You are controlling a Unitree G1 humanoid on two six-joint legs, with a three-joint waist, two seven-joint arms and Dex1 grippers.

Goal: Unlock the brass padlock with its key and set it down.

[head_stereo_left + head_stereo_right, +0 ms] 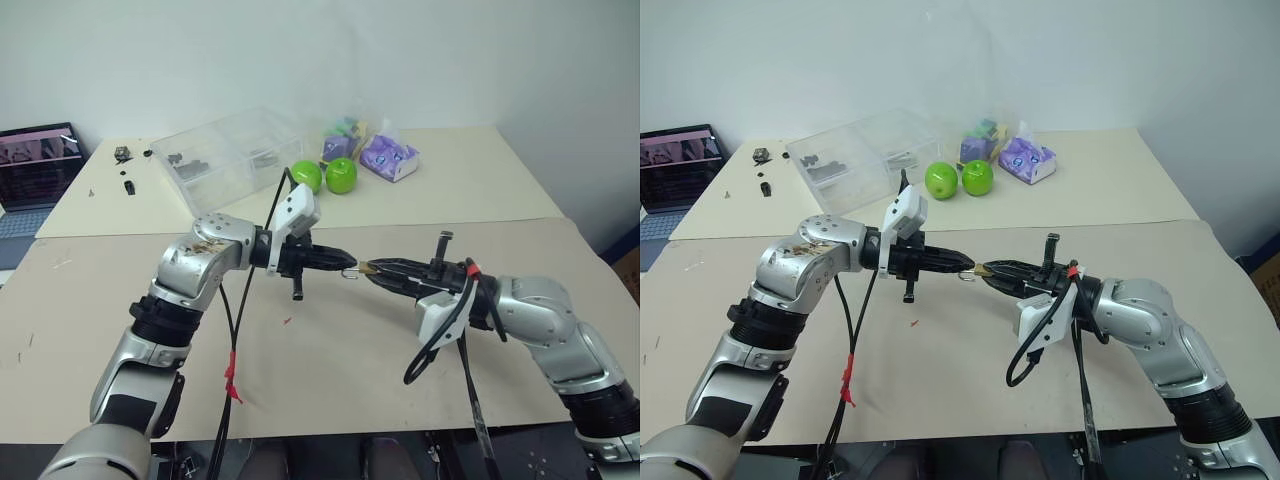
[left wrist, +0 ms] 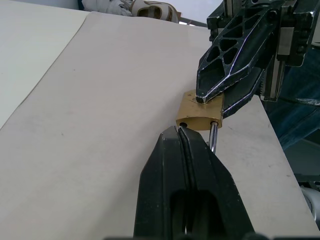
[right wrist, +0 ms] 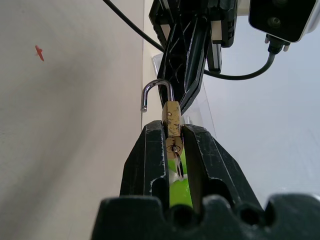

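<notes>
A beige table (image 1: 330,350) carries a clear plastic organizer box (image 1: 225,155) at the far left and two green apples (image 1: 325,177) beside it. Above the table's middle, the right gripper (image 1: 372,268) clamps the brass padlock (image 3: 172,122) by its body, shackle (image 3: 155,90) swung open. The left gripper (image 1: 345,264), fingers pressed together, meets the padlock at the shackle end. I cannot make out the key.
</notes>
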